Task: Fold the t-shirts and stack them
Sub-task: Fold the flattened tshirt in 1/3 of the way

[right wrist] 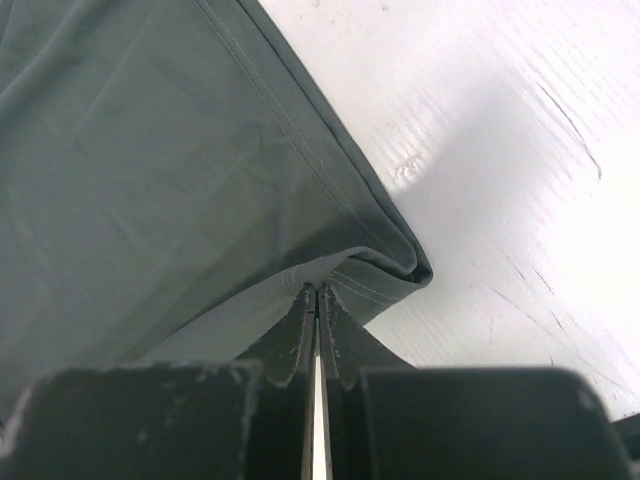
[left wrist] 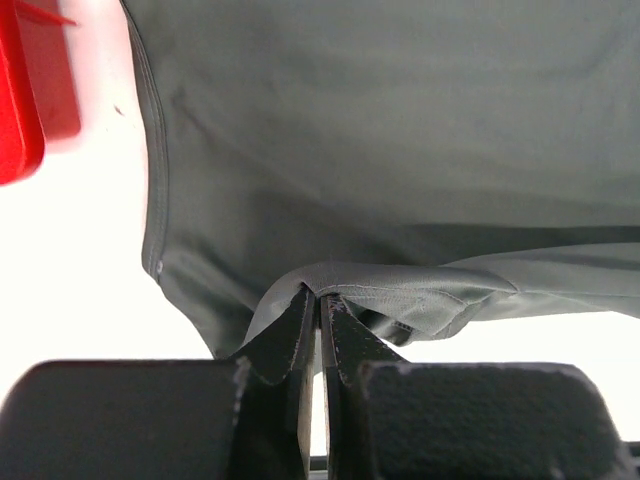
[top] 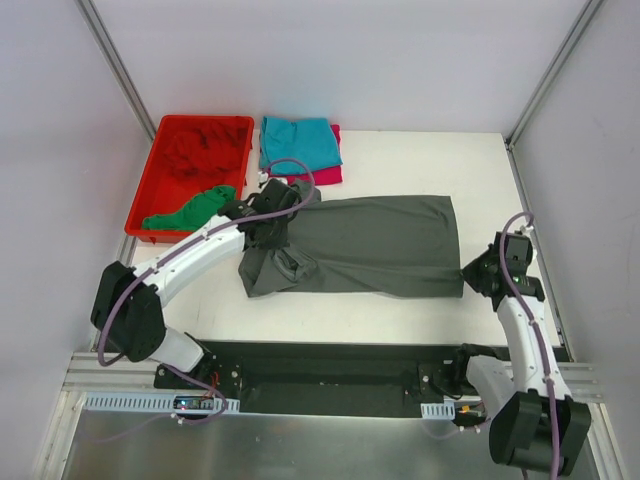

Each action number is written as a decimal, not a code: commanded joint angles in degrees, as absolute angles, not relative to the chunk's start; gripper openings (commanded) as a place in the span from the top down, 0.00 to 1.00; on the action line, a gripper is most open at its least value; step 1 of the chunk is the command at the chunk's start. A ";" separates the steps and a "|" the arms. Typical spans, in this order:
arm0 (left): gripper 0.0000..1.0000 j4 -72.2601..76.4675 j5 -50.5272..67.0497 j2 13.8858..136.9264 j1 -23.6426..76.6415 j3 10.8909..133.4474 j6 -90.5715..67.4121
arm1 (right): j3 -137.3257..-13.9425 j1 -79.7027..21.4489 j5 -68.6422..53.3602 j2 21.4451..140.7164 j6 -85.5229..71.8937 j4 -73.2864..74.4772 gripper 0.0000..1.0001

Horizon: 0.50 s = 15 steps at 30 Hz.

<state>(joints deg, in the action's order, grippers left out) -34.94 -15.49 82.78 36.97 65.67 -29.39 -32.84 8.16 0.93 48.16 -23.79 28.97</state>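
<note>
So, going left to right. The red bin (top: pixel 140 205) sits at the far left with the red shirt (top: pixel 205 150) heaped inside it and the green shirt (top: pixel 190 210) flopped over its near rim. Neither looks folded, so that's two waiting.

My left gripper (top: pixel 268 215) is clamped on a bunched-up fold at the left end of the dark grey shirt (top: pixel 380 245). On the wrist cam the jaws are pressed together with cloth pinched between them.

Behind that, at the far middle of the table (top: pixel 440 160), the teal shirt (top: pixel 298 142) lies folded on top of the magenta shirt (top: pixel 330 172). That's my stack so far, two done I reckon.

The grey one is spread flat mid-table, long axis running left to right. The straight stitched hem is at the right, so I'd guess the neck end points left, where it's all crumpled.

My right gripper (top: pixel 475 270) is closed on the near right hem corner.

So grey is mid-fold, roughly halfway through overall.
</note>
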 commanded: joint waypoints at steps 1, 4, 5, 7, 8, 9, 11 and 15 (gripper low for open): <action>1.00 -33.84 -15.03 86.48 34.90 70.74 -23.65 | -37.61 8.44 0.62 53.51 -20.92 23.56 0.99; 1.00 -32.79 -14.77 89.29 33.58 72.94 -20.49 | -39.11 8.44 -2.37 57.64 -20.04 21.71 0.99; 1.00 -32.52 -14.07 90.08 33.05 73.73 -19.52 | -39.46 8.44 -2.90 58.79 -19.78 21.19 0.99; 1.00 -31.38 -12.58 92.10 32.26 74.79 -17.15 | -40.07 8.44 -4.04 61.77 -19.16 19.78 0.99; 1.00 -30.94 -11.52 92.98 31.99 75.58 -15.83 | -40.43 8.44 -4.83 63.27 -18.81 18.64 0.99; 1.00 -30.24 -10.38 94.03 31.56 76.02 -14.43 | -41.30 8.44 -5.53 65.11 -18.11 18.02 0.99; 1.00 -28.31 -7.57 96.31 30.77 77.25 -10.39 | -43.06 8.44 -6.23 69.32 -17.49 17.23 0.99; 1.00 -26.63 -1.95 102.38 28.92 80.85 -3.97 | -46.14 8.44 -9.92 76.18 -15.82 13.37 0.99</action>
